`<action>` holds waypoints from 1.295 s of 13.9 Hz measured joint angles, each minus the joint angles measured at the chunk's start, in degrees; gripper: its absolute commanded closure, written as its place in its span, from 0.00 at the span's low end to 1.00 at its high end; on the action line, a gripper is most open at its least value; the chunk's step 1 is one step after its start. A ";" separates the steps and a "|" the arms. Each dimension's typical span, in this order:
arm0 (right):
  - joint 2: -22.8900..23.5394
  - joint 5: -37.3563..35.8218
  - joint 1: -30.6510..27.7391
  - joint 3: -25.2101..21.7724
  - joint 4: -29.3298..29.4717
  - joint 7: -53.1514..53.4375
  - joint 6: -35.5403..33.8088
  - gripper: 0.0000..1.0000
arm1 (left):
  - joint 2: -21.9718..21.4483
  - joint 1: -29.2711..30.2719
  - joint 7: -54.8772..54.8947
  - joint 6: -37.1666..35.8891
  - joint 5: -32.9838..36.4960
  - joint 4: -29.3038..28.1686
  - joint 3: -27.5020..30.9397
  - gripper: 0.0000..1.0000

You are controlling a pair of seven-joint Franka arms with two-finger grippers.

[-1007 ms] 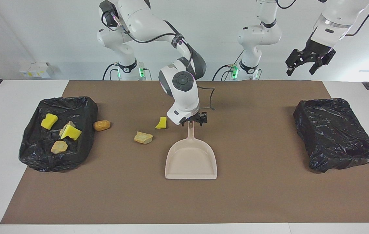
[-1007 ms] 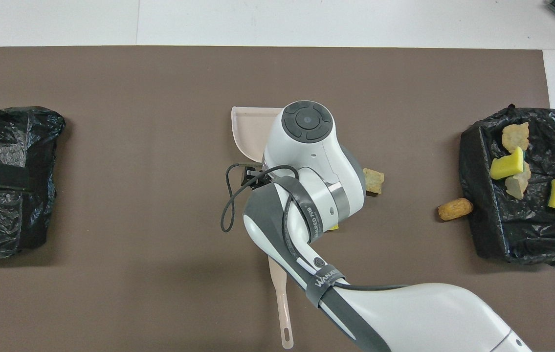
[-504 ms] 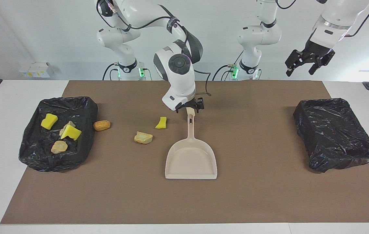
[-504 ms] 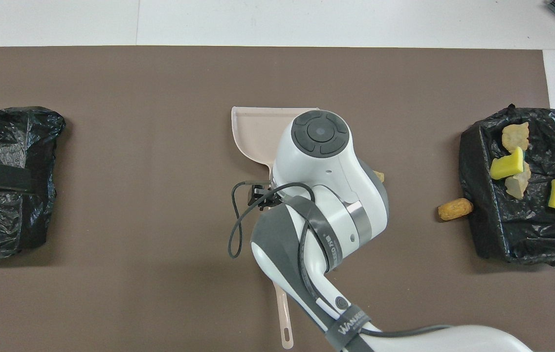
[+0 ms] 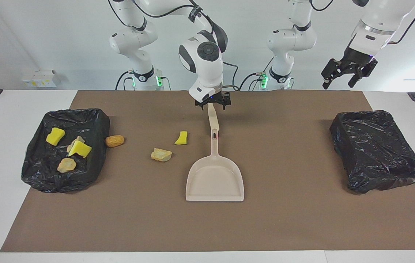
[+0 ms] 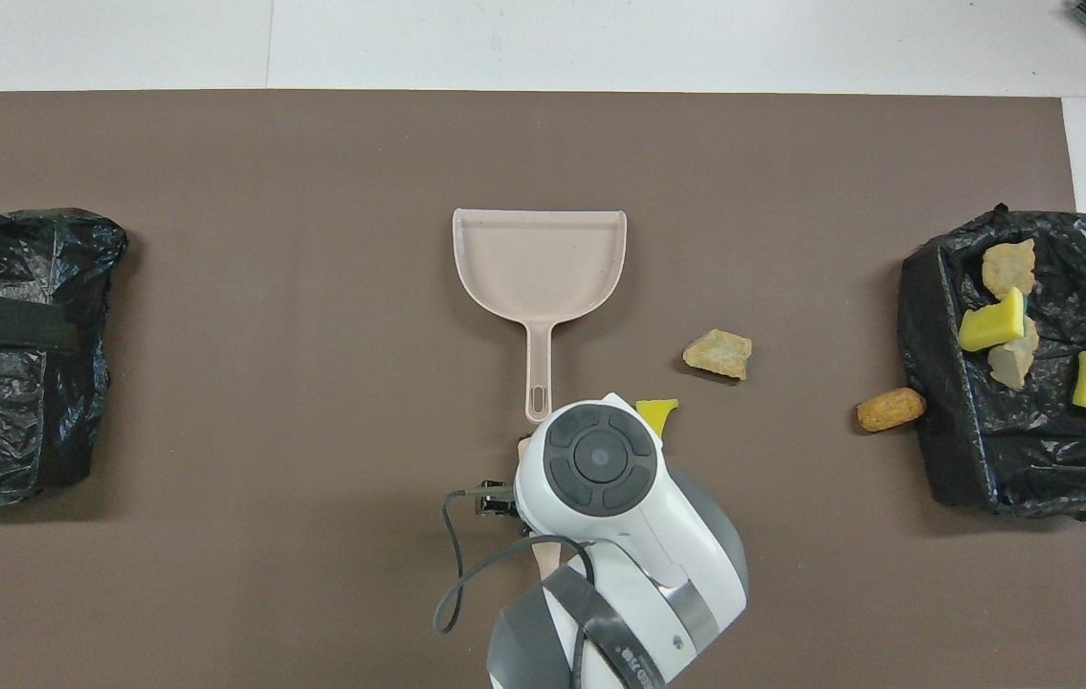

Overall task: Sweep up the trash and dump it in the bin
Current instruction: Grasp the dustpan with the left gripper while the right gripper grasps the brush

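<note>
The right arm bends down from its base with its wrist pointing straight at the bench, and the right gripper (image 5: 212, 104) hangs over a thin tan handle (image 5: 212, 117) that lies in line with the dustpan's own handle, on the side nearer the robots; its jaws stand apart, and whether they touch that handle cannot be told. The left arm waits raised, the left gripper (image 5: 342, 76) up in the air over the left arm's end of the bench, above the empty bag-lined bin (image 5: 377, 149), jaws apart and holding nothing. One pink dustpan (image 5: 215, 179) lies flat on the brown mat (image 5: 295, 219), mouth turned away from the robots. Seven scraps of trash show: a yellow sponge bit (image 5: 181, 138) and a tan lump (image 5: 161, 154) lie loose near the right gripper, an orange lump (image 5: 114, 141) rests against the other lined bin (image 5: 94, 120), and four pieces (image 5: 74, 149) lie inside that bin, two yellow and two tan.
</note>
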 measured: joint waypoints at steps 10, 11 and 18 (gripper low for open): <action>-8.51 3.54 7.27 0.09 -16.50 2.76 7.57 0.07 | 10.24 -7.49 -4.97 17.32 -0.05 -0.61 -1.67 0.00; -8.21 3.58 7.57 0.08 -17.15 2.80 7.87 0.09 | 11.07 -8.32 -5.07 18.40 -0.05 -0.59 -1.67 0.00; -7.64 3.72 7.76 0.07 -18.90 2.80 7.91 0.31 | 16.83 -15.02 -12.07 24.74 -0.05 -0.31 -1.81 0.00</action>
